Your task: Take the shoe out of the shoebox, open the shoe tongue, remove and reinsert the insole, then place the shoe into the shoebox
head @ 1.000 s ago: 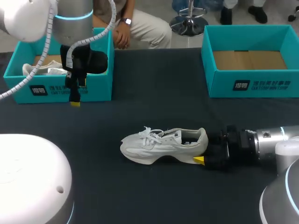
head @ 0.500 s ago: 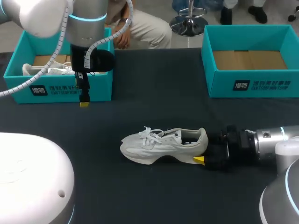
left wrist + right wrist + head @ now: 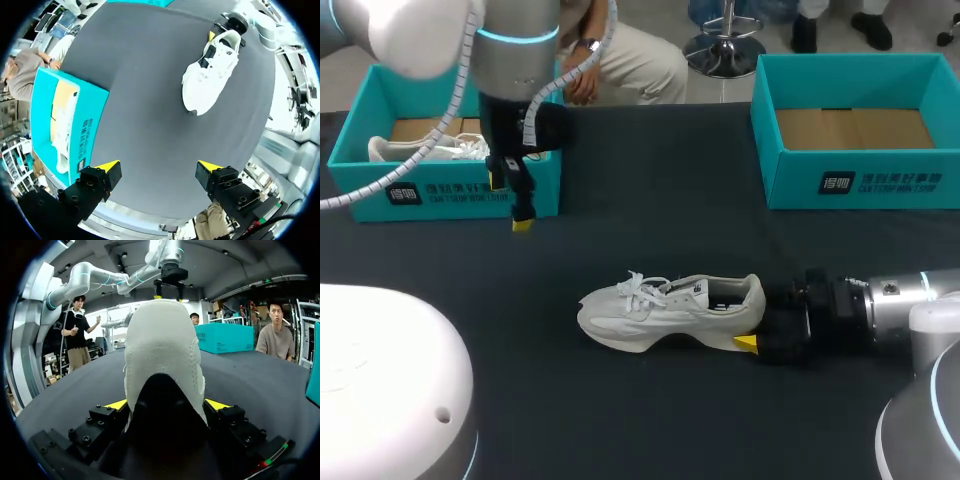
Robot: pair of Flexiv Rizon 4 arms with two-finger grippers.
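While right gripper (image 3: 166, 405) clamps the shoe (image 3: 665, 312) at its three o'clock heel, left gripper (image 3: 159, 166) hangs splayed at ten o'clock, beside a shoebox (image 3: 360, 192)

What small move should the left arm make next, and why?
Probably carry the open left pincer across to the tongue of the shoe. That pincer hangs over bare table near the left shoebox, while the right pincer grips its heel, steadying it; the tongue looks unopened.
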